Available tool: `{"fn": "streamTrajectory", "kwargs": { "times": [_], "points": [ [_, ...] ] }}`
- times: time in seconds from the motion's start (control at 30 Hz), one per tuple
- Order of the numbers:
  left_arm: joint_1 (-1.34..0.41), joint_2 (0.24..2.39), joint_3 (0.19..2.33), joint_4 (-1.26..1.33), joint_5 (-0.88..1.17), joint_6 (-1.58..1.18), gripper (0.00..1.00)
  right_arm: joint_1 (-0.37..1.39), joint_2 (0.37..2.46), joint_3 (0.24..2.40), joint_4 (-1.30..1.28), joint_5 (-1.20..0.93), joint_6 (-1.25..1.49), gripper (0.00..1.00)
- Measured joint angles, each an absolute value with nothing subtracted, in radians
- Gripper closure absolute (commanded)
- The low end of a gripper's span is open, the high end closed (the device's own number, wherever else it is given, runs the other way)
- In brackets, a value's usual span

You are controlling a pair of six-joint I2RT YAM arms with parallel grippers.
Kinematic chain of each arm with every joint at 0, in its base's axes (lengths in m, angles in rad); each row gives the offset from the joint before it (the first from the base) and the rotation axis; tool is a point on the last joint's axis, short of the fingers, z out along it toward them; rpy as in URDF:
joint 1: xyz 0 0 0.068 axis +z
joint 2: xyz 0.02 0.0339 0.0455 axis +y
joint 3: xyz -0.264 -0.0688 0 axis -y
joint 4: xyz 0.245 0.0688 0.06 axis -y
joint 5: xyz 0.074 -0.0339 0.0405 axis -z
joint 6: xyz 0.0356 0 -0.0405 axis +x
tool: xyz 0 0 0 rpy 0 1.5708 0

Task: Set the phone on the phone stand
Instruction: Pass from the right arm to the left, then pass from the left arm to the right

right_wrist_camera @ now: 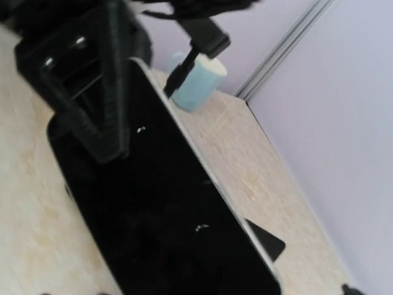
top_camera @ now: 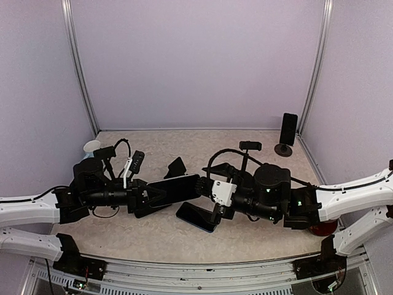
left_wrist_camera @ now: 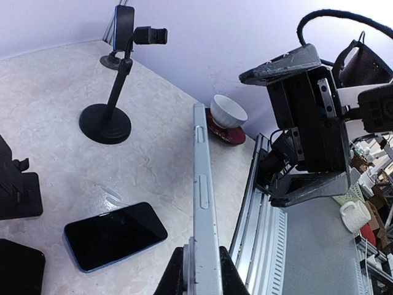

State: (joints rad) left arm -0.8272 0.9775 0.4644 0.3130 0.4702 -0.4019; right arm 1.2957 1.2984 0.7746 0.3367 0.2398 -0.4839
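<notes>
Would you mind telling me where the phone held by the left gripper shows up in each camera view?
Top external: the held phone lies just left of centre, dark screen towards the camera.
Left wrist: it is seen edge-on, a grey strip rising from bottom centre.
Right wrist: its dark screen fills the middle of the picture.
Shared landmark: the left gripper clamped on one end of it shows in all three views.

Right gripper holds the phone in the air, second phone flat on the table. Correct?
No: the left gripper holds the phone in the air, per the left wrist view; the right gripper is open. Second phone is flat on the table.
</notes>
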Motion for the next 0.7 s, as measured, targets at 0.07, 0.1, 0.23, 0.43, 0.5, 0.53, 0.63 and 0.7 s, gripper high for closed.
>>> {"fn": "streamTrajectory", "kwargs": {
  "times": [0.07,0.1,0.23,0.43,0.5,0.53,0.63,0.7],
  "points": [
    [-0.845,0.940,0.451,0.312,0.429,-0.383,1.00,1.285,1.291,0.782,0.339,0.222,-0.430,0.00],
    [-0.855,0.920,0.445,0.313,0.406,-0.373,1.00,1.279,1.288,0.790,0.338,0.203,-0.397,0.00],
    [-0.899,0.854,0.426,0.315,0.316,-0.333,1.00,1.204,1.272,0.826,0.333,0.089,-0.260,0.00],
    [-0.951,0.789,0.367,0.363,0.211,-0.307,1.00,1.069,1.225,0.825,0.386,-0.128,-0.053,0.00],
    [-0.968,0.781,0.345,0.393,0.188,-0.305,1.00,1.052,1.221,0.816,0.422,-0.184,0.000,0.00],
    [-0.974,0.779,0.335,0.410,0.178,-0.304,1.00,1.047,1.222,0.812,0.442,-0.213,0.022,0.00],
    [-0.984,0.779,0.315,0.460,0.162,-0.301,1.00,1.037,1.240,0.810,0.476,-0.278,0.075,0.01],
    [-0.987,0.782,0.310,0.491,0.147,-0.297,1.00,1.037,1.253,0.808,0.485,-0.307,0.098,0.00]
  ]
}}
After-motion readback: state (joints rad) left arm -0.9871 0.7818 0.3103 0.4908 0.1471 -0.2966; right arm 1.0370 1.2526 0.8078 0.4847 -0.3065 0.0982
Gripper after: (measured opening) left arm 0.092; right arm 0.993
